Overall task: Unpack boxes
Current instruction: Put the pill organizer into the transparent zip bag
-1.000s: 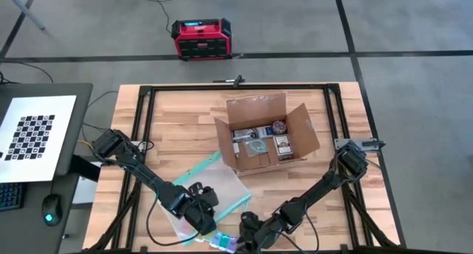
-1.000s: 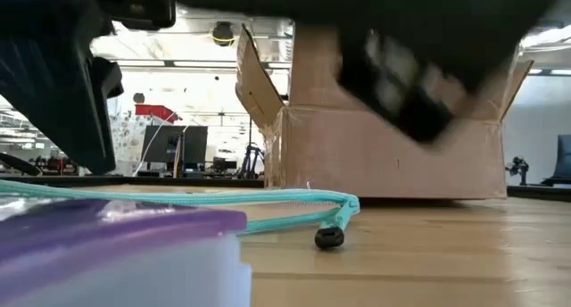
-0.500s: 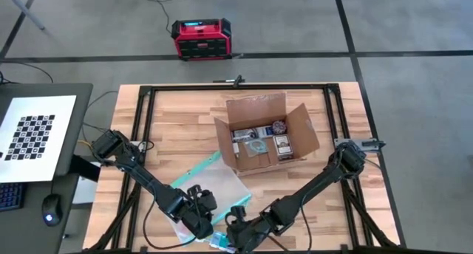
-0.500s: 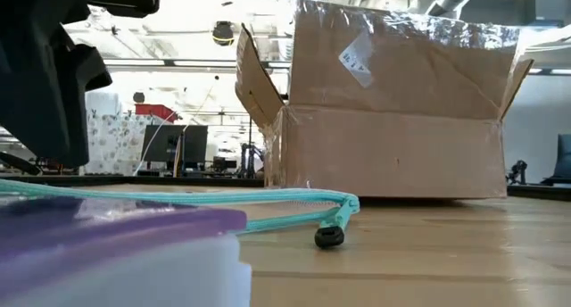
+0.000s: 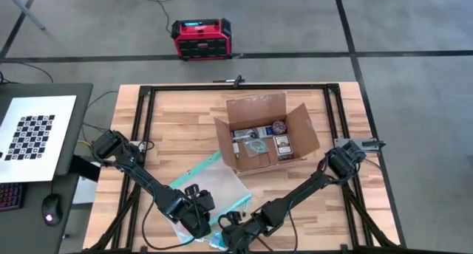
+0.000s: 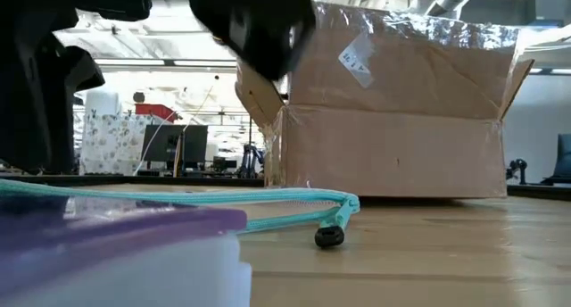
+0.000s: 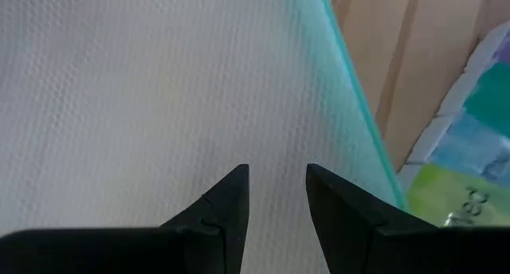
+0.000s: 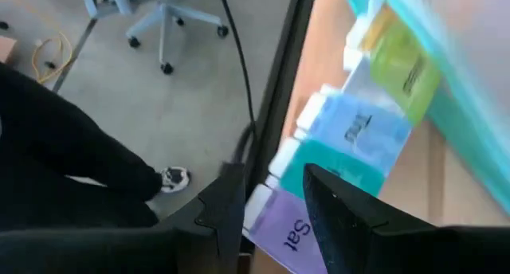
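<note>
The brown cardboard box (image 5: 267,134) stands on its base at the table's far right of centre, flaps open, with several small items inside; the low view shows its side (image 6: 393,137). The clear teal-edged pouch (image 5: 211,186) lies flat near the front edge. Beside it lies a strip of coloured pill compartments (image 8: 351,146), which the low view shows close up (image 6: 116,253). My left gripper (image 7: 276,190) is open by a narrow gap, pointing down at the pouch's mesh face (image 7: 143,91). My right gripper (image 8: 272,196) is open above the strip's purple end. My left gripper points steeply down at the pouch's flat face, a little in from its teal edge (image 7: 351,123). Nothing lies between the fingers, and I cannot tell whether the tips touch the pouch.
A red and black case (image 5: 201,38) sits on the floor beyond the table. A side desk with a checkerboard sheet (image 5: 33,136) stands to the left. The pouch's zipper pull (image 6: 329,237) lies on the wood. A person's shoe (image 8: 171,178) shows on the floor past the near edge.
My right gripper has moved along the near edge toward the table's left, rolling as it went, and now stands over the coloured strip. The strip, pouch and box have stayed where they were.
</note>
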